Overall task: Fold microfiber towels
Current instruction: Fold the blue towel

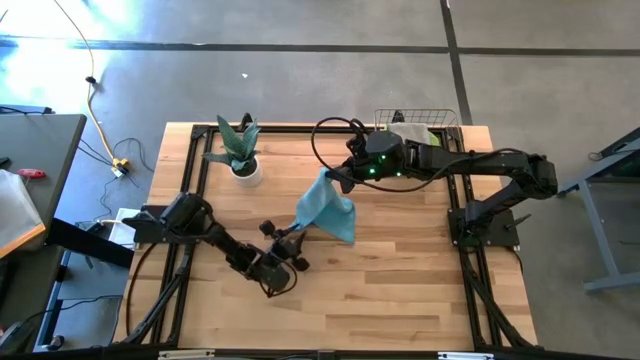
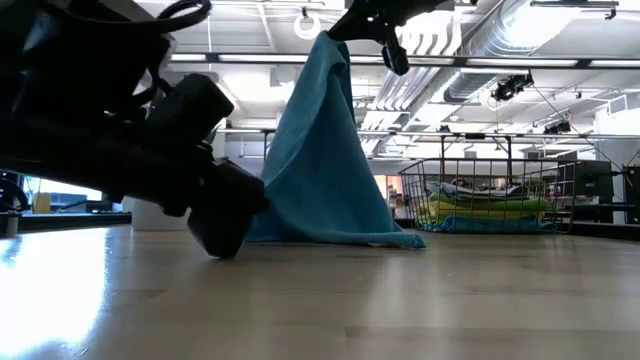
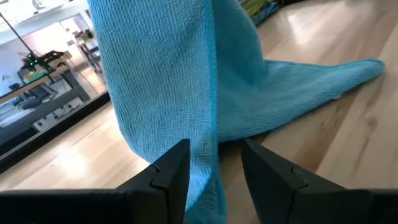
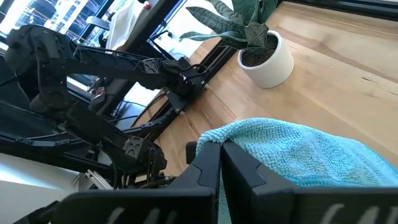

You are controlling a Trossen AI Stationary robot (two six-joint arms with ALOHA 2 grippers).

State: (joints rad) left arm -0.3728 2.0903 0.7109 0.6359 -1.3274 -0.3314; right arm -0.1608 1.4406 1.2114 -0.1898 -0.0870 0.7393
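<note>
A teal-blue microfiber towel (image 1: 328, 208) hangs at the table's middle from my right gripper (image 1: 336, 178), which is shut on its top. Its lower end (image 2: 395, 240) trails on the wood. My left gripper (image 3: 214, 158) is low by the table, near the towel's near-left side (image 1: 298, 236). It is open, with one finger on each side of the towel's hanging edge (image 3: 208, 124). Whether that edge touches a finger I cannot tell. My right gripper pinches the towel's topmost part (image 4: 239, 134) between its two fingers, coming from the table's right and slanting a little down. Whether it holds a corner or a fold I cannot tell. The towel (image 2: 320, 150) hangs below the fingers like a tent, bottom resting on the table.
A potted plant (image 1: 240, 155) in a white pot stands at the far left. A wire basket (image 1: 420, 128) at the far right holds folded towels (image 2: 480, 210). Bare wood (image 1: 400, 290) lies toward the near right.
</note>
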